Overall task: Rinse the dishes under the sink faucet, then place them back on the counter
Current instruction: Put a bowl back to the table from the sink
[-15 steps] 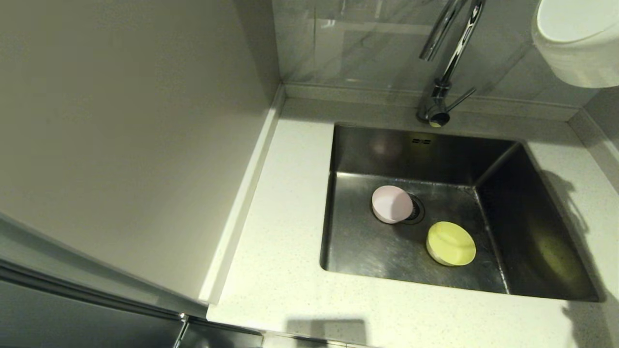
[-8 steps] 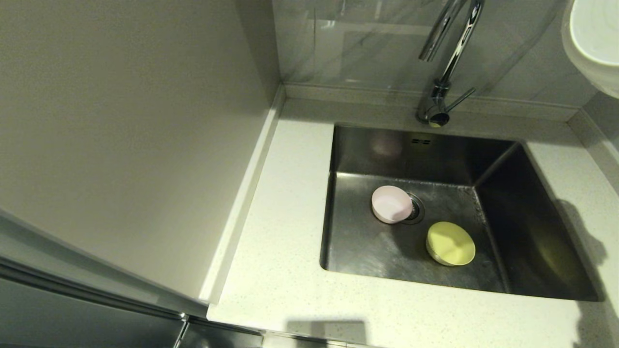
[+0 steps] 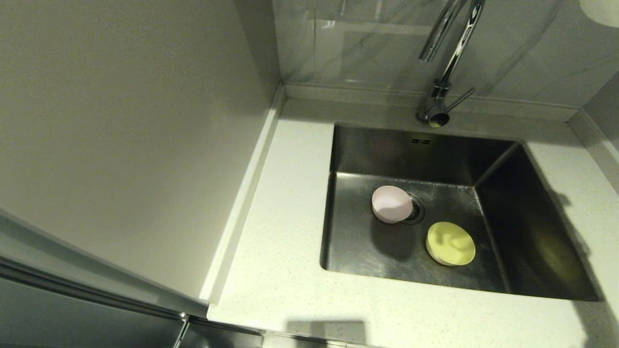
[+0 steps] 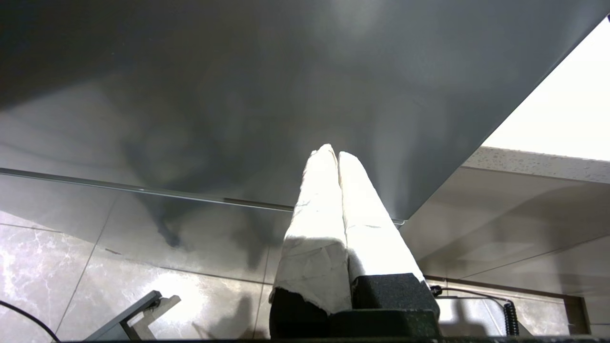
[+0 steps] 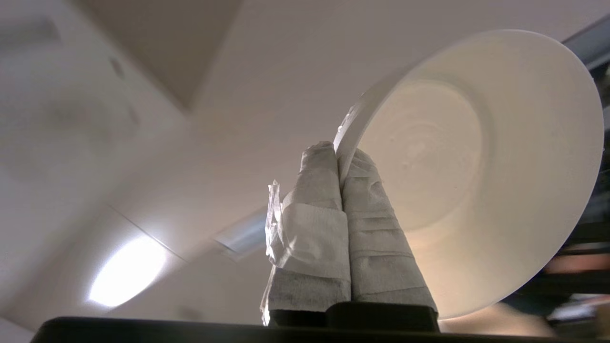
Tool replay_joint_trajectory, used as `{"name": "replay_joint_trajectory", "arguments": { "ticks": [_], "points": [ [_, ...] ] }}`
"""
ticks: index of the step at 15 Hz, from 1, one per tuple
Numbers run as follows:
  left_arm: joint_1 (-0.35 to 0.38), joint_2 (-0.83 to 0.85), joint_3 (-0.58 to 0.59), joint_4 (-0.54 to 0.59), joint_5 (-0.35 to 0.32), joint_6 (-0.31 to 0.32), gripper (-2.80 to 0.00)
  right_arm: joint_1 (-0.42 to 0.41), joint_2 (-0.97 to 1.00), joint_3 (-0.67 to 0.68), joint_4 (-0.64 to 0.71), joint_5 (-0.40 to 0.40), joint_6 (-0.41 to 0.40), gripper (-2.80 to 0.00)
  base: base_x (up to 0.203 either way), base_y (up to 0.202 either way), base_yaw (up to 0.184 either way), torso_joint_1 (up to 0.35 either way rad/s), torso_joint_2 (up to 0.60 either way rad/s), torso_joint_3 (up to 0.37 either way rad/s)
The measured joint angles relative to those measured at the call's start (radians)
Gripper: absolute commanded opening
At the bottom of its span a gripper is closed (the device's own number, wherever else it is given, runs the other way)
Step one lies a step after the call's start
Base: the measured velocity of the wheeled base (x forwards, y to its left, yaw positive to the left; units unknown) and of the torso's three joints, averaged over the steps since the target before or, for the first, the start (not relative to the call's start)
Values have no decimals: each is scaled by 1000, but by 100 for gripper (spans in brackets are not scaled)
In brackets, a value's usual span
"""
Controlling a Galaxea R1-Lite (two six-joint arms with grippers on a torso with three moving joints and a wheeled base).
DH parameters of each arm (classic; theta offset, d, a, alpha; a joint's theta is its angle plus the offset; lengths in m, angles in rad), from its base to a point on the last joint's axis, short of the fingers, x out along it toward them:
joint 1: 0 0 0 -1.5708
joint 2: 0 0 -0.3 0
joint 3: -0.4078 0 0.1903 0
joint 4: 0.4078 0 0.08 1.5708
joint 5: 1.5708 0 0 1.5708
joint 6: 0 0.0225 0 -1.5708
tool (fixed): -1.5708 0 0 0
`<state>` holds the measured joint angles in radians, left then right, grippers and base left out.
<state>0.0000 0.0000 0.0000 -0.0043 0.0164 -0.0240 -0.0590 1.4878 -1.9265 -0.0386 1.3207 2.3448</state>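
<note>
In the right wrist view my right gripper (image 5: 339, 153) is shut on the rim of the white bowl (image 5: 476, 166), held high and tilted on edge; in the head view only a sliver of the white bowl (image 3: 602, 9) shows at the top right corner. The pale pink bowl (image 3: 391, 204) lies on the sink (image 3: 367, 241) floor beside the round drain (image 3: 417, 210). The yellow-green bowl (image 3: 450, 243) rests to its right, nearer the front wall. The faucet (image 3: 447, 58) rises behind the basin. My left gripper (image 4: 332, 153) is shut on nothing, parked low beside a cabinet.
The counter (image 3: 280, 241) runs along the left and front of the sink. A tall pale cabinet side (image 3: 130, 145) walls off the left. Grey tiles (image 3: 362, 43) stand behind the faucet.
The white bowl has risen up and to the right, almost leaving the head view. Both bowls in the sink have stayed put.
</note>
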Motion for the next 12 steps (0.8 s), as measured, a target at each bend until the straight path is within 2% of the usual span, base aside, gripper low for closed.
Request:
{"name": "replay_joint_trajectory", "arguments": {
  "ticks": [2, 3, 4, 5, 7, 8, 10, 12],
  "points": [
    [0, 0, 0, 0, 0, 0, -280, 55, 28, 3, 177, -59, -82, -280, 0, 0, 0, 0, 0, 0],
    [0, 0, 0, 0, 0, 0, -280, 72, 41, 63, 261, -98, -169, -280, 0, 0, 0, 0, 0, 0],
    [0, 0, 0, 0, 0, 0, -280, 88, 52, 139, 346, -156, -286, -280, 0, 0, 0, 0, 0, 0],
    [0, 0, 0, 0, 0, 0, -280, 101, 62, 224, 436, -235, -449, -280, 0, 0, 0, 0, 0, 0],
    [0, 0, 0, 0, 0, 0, -280, 91, 69, 366, 585, -416, -853, -280, 0, 0, 0, 0, 0, 0],
    [0, 0, 0, 0, 0, 0, -280, 65, 70, 411, 637, -513, -1111, -280, 0, 0, 0, 0, 0, 0],
    [0, 0, 0, 0, 0, 0, -280, 4, 64, 454, 641, -694, -1624, -280, 0, 0, 0, 0, 0, 0],
    [0, 0, 0, 0, 0, 0, -280, -57, 51, 481, 576, -842, -2160, -280, 0, 0, 0, 0, 0, 0]
  ]
}}
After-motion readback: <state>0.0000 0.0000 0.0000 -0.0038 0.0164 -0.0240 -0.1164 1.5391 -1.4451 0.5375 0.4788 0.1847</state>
